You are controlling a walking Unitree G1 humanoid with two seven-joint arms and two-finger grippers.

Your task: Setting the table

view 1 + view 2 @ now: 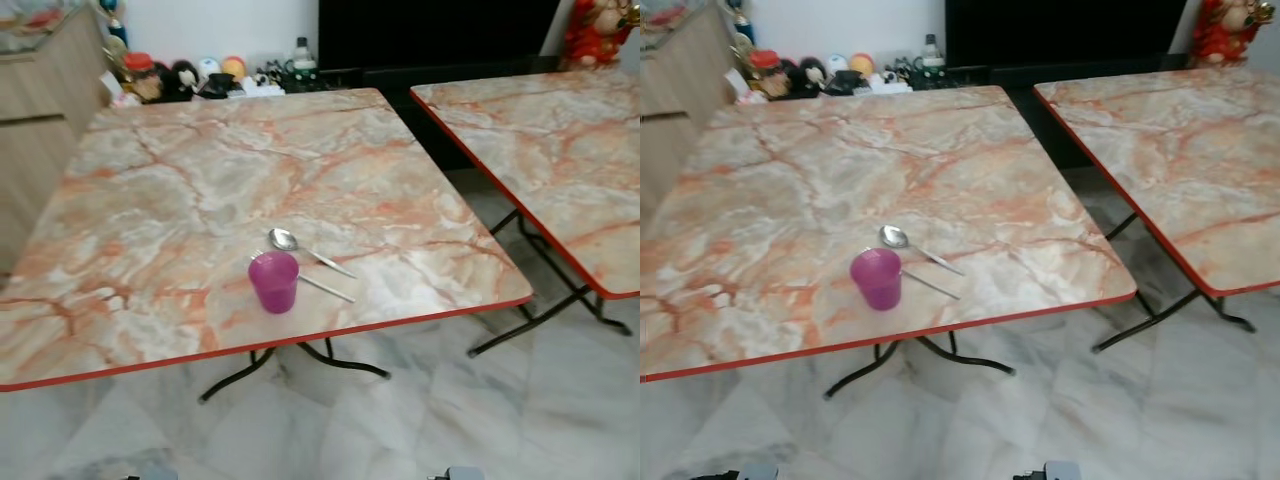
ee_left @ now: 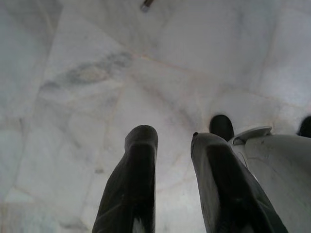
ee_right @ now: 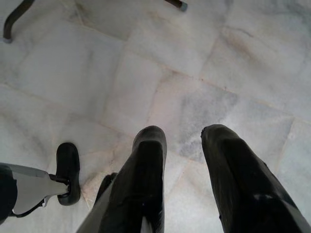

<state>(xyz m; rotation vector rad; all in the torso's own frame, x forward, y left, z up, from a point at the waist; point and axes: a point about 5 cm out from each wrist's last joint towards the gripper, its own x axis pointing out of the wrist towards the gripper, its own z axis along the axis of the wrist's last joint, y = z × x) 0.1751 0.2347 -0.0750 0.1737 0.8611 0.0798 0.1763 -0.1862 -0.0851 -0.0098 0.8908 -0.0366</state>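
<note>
A pink plastic cup point(image 1: 273, 281) stands upright near the front edge of the marble-patterned folding table point(image 1: 180, 190). Just behind and right of it lie a metal spoon point(image 1: 305, 248) and a second thin metal utensil point(image 1: 322, 287), side by side. Both arms hang low beside my body. My left gripper point(image 2: 174, 138) points down at the pale marble floor, fingers apart with nothing between them. My right gripper point(image 3: 183, 136) hangs the same way over the floor, open and empty.
A second marble-top table point(image 1: 545, 140) stands to the right, with a gap of floor between the two. Jars and small clutter point(image 1: 200, 78) line the far wall, beside a wooden cabinet point(image 1: 40, 100) at left. Black table legs point(image 1: 300, 360) spread under the near table.
</note>
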